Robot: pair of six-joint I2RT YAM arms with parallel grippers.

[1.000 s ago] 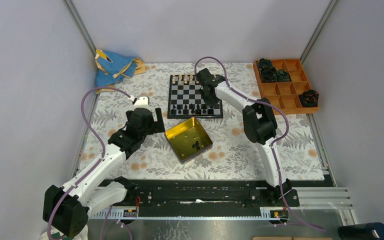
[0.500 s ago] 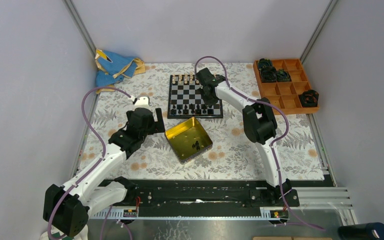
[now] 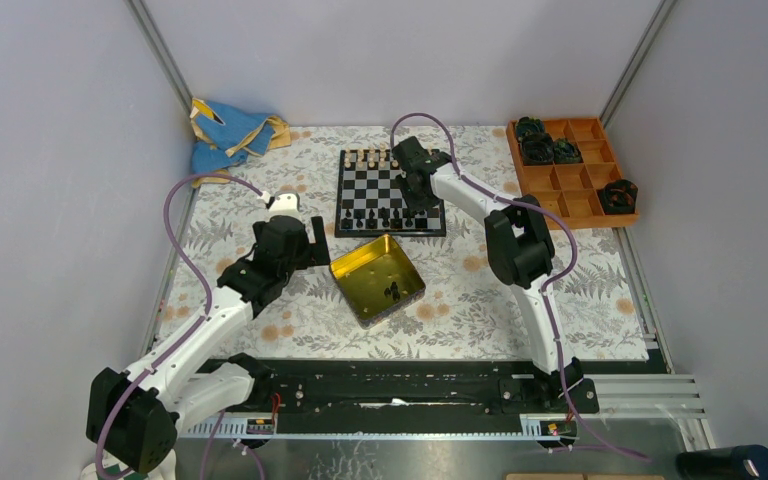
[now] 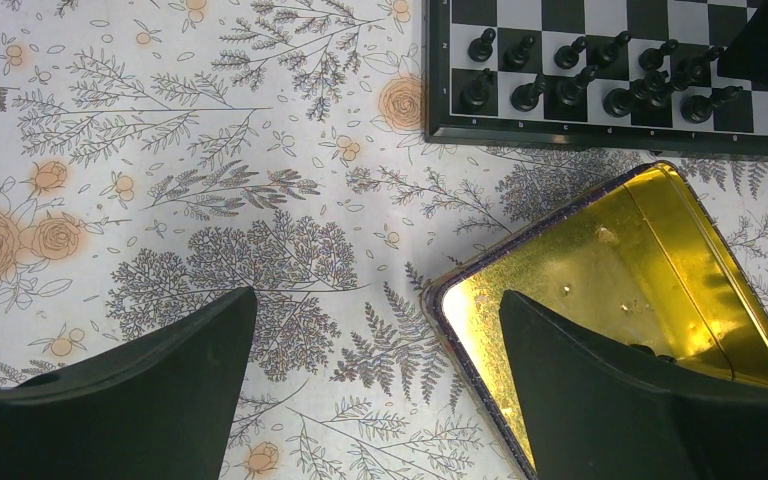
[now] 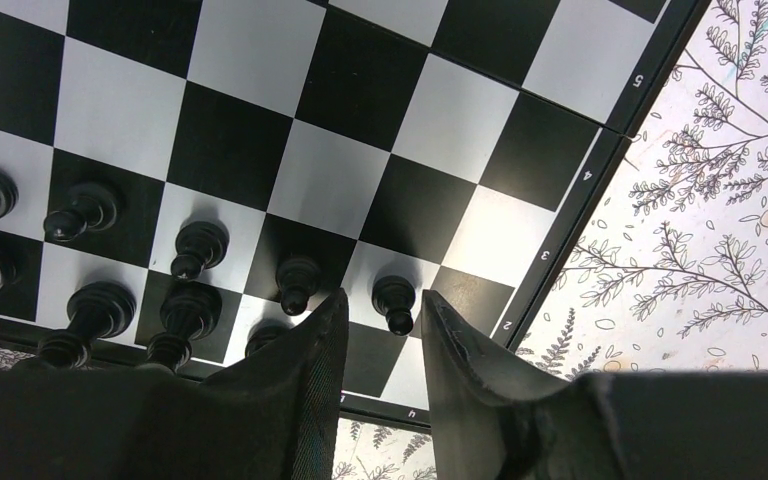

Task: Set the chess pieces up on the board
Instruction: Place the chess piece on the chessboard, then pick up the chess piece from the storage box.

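R gripper opened a little vs 1 s ago: R gripper (image 5: 383,297) narrow, not clamped, black pawn (image 5: 394,304) standing betw its tips on chessboard (image 5: 360,70). Risk: finger clips neighbour pawn (image 5: 297,283) just beside it, toppling row. L gripper (image 4: 375,298) wide, yellow tin (image 4: 660,250) under right finger.

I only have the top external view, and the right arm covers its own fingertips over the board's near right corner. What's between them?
Observer: In the right wrist view, a black pawn stands upright on the board, inside the right gripper. A strip of board shows beside the pawn, so the jaws aren't closed on it.
Operator: Is the left gripper carrying anything?
Observer: No. The left wrist view shows the left gripper wide open, with only the flowered cloth in the gap, beside a corner of the yellow tin.
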